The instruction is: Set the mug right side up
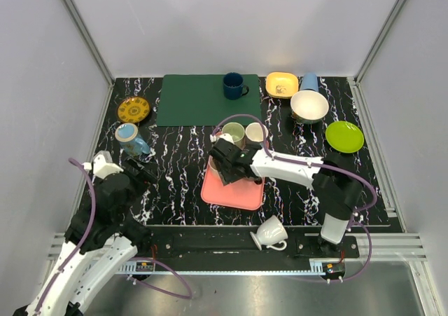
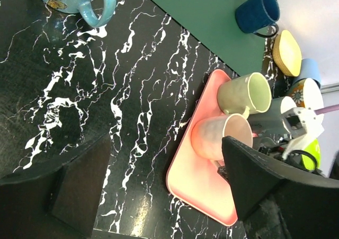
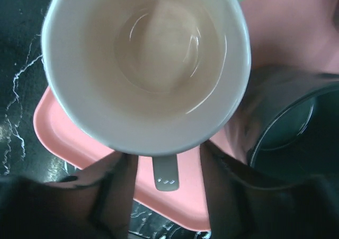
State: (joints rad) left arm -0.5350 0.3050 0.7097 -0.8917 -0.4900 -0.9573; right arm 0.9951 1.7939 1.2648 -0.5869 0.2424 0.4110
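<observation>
Between the fingers (image 3: pixel 114 196) of the right gripper (image 3: pixel 167 162), low in the middle of the right wrist view: only the handle (image 3: pixel 166 173) of the cream mug (image 3: pixel 143 64), with a strip of pink on either side, so parted and let go, not pinching. Straight down into that mug from above: mouth up, base on the pink tray (image 3: pixel 63 130), near the centre of the overhead view, just beside a pale green mug (image 1: pixel 233 132), also upright. Judged turned already, bar a clean retreat. Risk from here: a fingertip snagging the handle on the way out, and so dragging the mug along the tray, knocking it into its green neighbour or tipping it over the tray's shallow edge. Left gripper (image 2: pixel 167 178) at the lower left of the overhead view, spread wide and empty, well apart from the tray. Underneath, a glossy black table top (image 1: pixel 175 176) veined in white, probably slick under a nudged tray. Farther out: a dark green mat (image 1: pixel 196 99) bearing a navy mug (image 1: pixel 234 85); a yellow bowl (image 1: pixel 281 85), a white bowl (image 1: pixel 309 106) and a lime plate (image 1: pixel 344 136) at upper right; a yellow patterned plate (image 1: pixel 134 109) and a light blue mug (image 1: pixel 131 139) at the left; a white mug (image 1: pixel 269 233) on the rail near the bottom edge. Around it all, plain white walls in an aluminium frame.
</observation>
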